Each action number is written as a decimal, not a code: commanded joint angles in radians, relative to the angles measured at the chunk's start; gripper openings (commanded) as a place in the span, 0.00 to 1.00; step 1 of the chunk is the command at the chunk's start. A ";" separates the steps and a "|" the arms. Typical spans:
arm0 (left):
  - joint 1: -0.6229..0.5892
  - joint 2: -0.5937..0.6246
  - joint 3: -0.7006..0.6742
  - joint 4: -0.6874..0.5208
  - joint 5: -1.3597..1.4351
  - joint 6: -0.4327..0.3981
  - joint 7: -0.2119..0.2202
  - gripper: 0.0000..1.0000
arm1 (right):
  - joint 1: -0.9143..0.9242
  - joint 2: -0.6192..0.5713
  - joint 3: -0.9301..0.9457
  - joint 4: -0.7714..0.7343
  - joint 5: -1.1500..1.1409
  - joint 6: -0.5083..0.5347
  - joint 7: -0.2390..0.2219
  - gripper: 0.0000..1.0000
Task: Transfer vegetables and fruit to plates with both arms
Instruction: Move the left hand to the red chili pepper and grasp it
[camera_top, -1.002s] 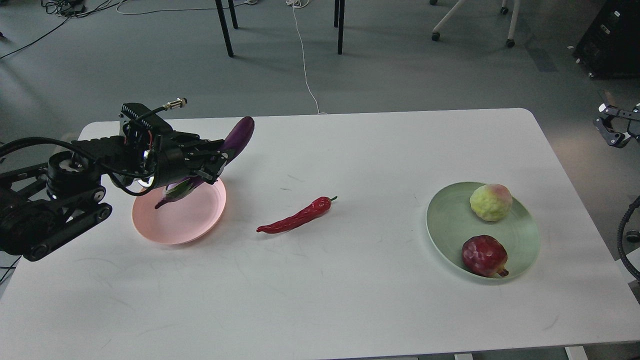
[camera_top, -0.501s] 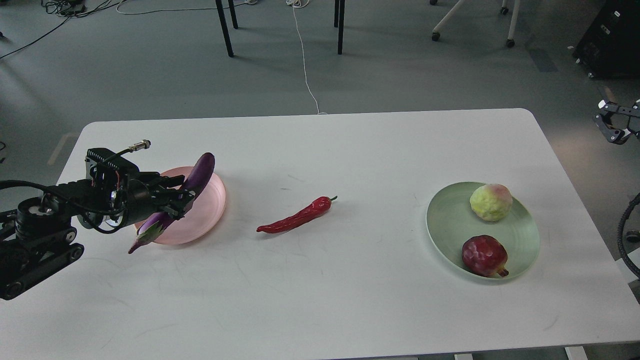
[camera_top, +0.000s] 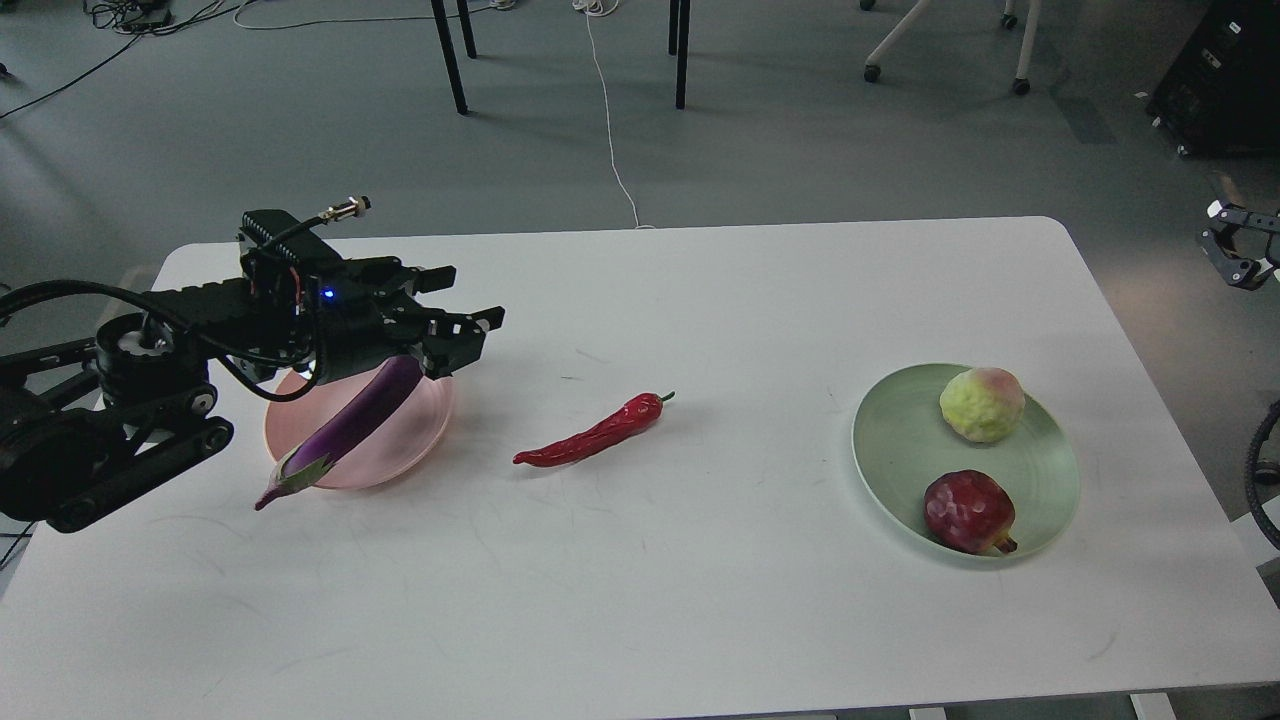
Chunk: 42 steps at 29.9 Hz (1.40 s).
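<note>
A white table (camera_top: 640, 560) with rounded corners carries a pale pink plate (camera_top: 420, 425) at its left and a slightly larger mint green plate (camera_top: 900, 440) at its right, well apart. Between them, directly on the tabletop, lies a wrinkled red chili pepper (camera_top: 592, 438) (green stem pointing toward the green plate). The stem end of a purple eggplant (camera_top: 340, 432) reaches past the pink plate's near rim onto the table, whose white surface shows faint scuff marks.

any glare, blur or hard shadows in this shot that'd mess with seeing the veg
Head view: soft, even light; eggplant and chili pepper are sharp, each with a small gloss highlight; faint shadows only; the left gripper is dark but its fingers can be told apart; the right gripper is small at the frame edge.
</note>
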 joint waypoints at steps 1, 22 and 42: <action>-0.005 -0.109 0.004 -0.010 0.031 -0.011 0.003 0.70 | -0.005 -0.026 0.001 -0.002 0.000 0.000 0.000 0.99; 0.068 -0.373 0.115 0.285 0.285 0.001 0.007 0.64 | -0.005 -0.047 0.006 -0.001 0.002 0.000 0.000 0.99; 0.085 -0.261 0.087 0.234 0.271 -0.003 0.007 0.09 | -0.005 -0.047 0.016 -0.007 0.002 0.000 0.000 0.99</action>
